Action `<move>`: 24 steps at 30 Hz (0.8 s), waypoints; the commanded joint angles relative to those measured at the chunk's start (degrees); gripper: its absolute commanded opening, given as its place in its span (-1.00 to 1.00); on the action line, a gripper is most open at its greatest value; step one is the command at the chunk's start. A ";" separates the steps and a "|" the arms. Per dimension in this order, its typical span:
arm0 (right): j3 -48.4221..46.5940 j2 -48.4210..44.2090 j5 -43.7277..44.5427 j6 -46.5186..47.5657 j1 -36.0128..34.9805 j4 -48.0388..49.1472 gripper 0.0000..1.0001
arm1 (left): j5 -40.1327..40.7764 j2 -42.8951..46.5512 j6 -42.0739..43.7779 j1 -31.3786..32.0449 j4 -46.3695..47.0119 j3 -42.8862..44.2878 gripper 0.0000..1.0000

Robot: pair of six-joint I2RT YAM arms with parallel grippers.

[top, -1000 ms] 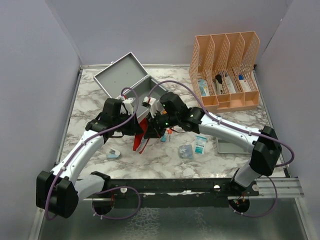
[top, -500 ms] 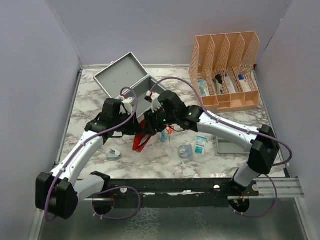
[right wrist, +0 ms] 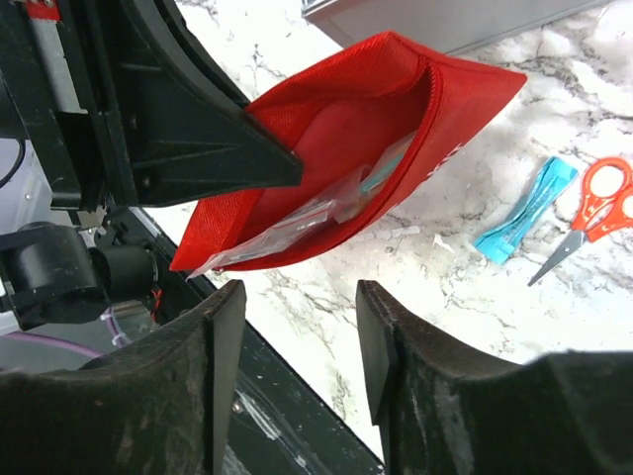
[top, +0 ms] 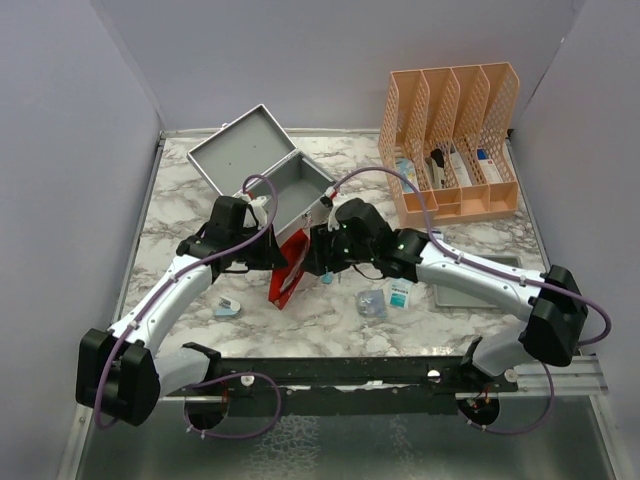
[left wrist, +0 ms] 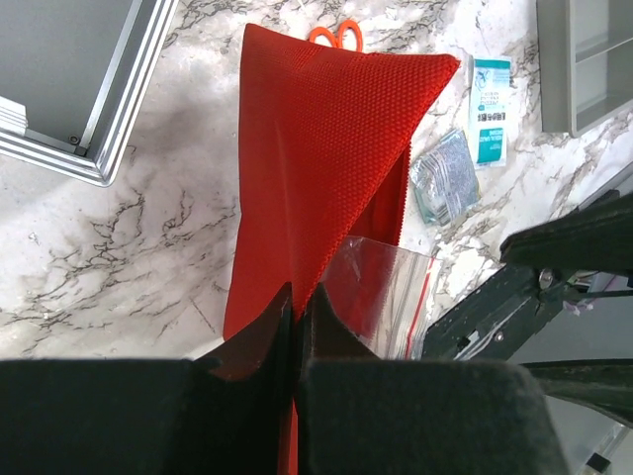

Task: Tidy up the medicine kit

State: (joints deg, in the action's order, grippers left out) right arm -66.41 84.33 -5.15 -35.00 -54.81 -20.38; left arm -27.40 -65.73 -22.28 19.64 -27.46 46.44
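The medicine kit (top: 290, 188) is the grey metal box at the back left, its lid (top: 240, 148) standing open. A corner of it shows in the left wrist view (left wrist: 69, 89). My left gripper (left wrist: 297, 309) is shut on the edge of a red fabric pouch (left wrist: 316, 148), which hangs slanted over the marble (top: 286, 272). A clear zip bag (right wrist: 287, 233) sticks out of the pouch's open mouth (left wrist: 386, 292). My right gripper (right wrist: 297, 336) is open, just to the right of the pouch (right wrist: 346, 129), with nothing between its fingers.
Orange scissors (right wrist: 593, 208) and a blue packet (right wrist: 529, 213) lie beside the pouch. A teal-and-white sachet (top: 401, 291) and a clear packet (top: 371, 303) lie to the right, near a shallow grey tray (top: 470, 290). An orange mesh organizer (top: 455, 140) stands at the back right.
My right gripper has opened and drawn back from the pouch, leaving the clear bag in its mouth. The left gripper still holds the pouch, now slightly lower.
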 commanded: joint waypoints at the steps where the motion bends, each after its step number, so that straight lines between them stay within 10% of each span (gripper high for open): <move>1: 1.09 0.58 1.01 -3.57 -1.60 3.72 -0.09 | 0.84 -0.35 -1.00 0.36 1.84 0.93 -1.00; 24: -0.98 11.94 -2.85 -7.00 -3.23 9.20 -0.70 | -3.80 0.92 -2.33 0.36 3.11 0.29 -1.00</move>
State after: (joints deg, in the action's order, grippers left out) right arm -65.19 94.98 -8.67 -42.19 -57.34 -10.68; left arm -28.23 -65.91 -23.66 19.64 -26.13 46.41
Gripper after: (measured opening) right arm 0.177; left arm 0.020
